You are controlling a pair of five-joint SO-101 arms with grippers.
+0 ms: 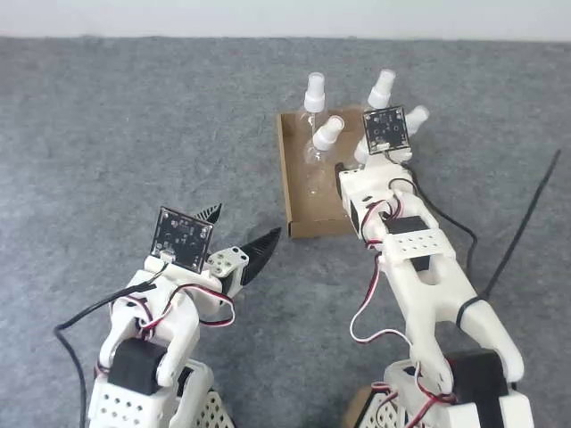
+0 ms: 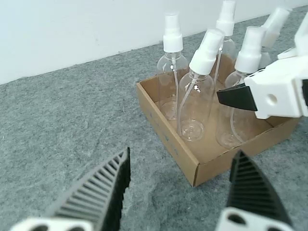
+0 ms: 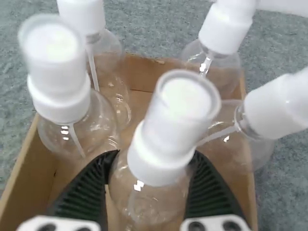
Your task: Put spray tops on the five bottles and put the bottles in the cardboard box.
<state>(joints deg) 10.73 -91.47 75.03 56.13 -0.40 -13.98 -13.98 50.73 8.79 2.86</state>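
1. Nearest the arm bases, the left hand (image 1: 243, 223) hovers over the grey felt counter (image 1: 134, 134). Its black ribbed jaws are spread wide and hold nothing. It is well apart from the task's things.
2. Farther out on the counter sits the shallow brown cardboard box (image 1: 290, 178), open at the top.
3. The right hand (image 3: 153, 156) is lowered into the near end of the box. Its jaws stand on either side of a clear plastic bottle (image 3: 144, 197) and look pressed against the body, so it seems to be gripping that bottle. The bottle stands in the box and already has a white spray top (image 3: 178, 120).
4. Beyond and beside it, four other clear bottles (image 3: 72, 125) stand in the same box. Each carries a white spray top, and some of them lean.
5. Judged from this, the task is almost done, with all five bottles capped and all five inside the box.
6. What looks left is for the right hand to let go of the fifth bottle and lift clear without knocking over the neighbours crowded close around it.
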